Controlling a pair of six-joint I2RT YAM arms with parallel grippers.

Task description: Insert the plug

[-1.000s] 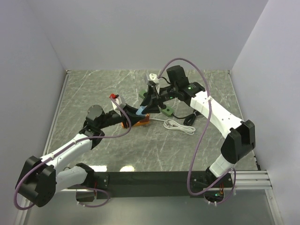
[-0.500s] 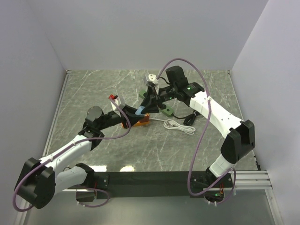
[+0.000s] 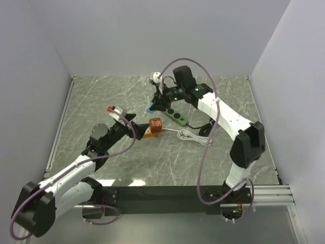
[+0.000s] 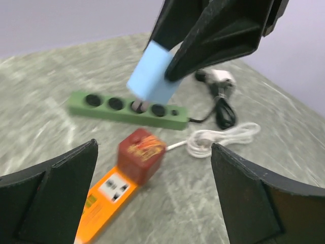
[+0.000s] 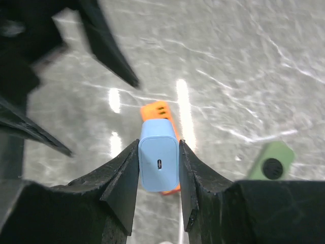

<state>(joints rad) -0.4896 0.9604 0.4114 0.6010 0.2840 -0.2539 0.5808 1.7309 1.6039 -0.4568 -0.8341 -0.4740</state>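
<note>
The plug (image 5: pixel 159 163) is a pale blue charger block with a small port on its top face. My right gripper (image 5: pixel 159 144) is shut on its two sides and holds it in the air. In the top view the plug (image 3: pixel 150 108) hangs beside the left end of the green power strip (image 3: pixel 175 116), under the right gripper (image 3: pixel 153 104). In the left wrist view it (image 4: pixel 152 75) hovers above the green strip's sockets (image 4: pixel 127 108). My left gripper (image 3: pixel 131 125) stands wide open, left of the orange strip (image 3: pixel 149 133), with nothing between its fingers (image 4: pixel 61 188).
A red-brown cube adapter (image 4: pixel 142 155) sits plugged on the far end of the orange strip (image 4: pixel 104 203). A coiled white cable (image 3: pixel 195 136) lies right of it. A black cable (image 4: pixel 221 104) runs from the green strip toward the right arm.
The left gripper opened, let go of the blue plug and drew back to the left. The right gripper closed on the plug and carried it toward the far side of the table.
</note>
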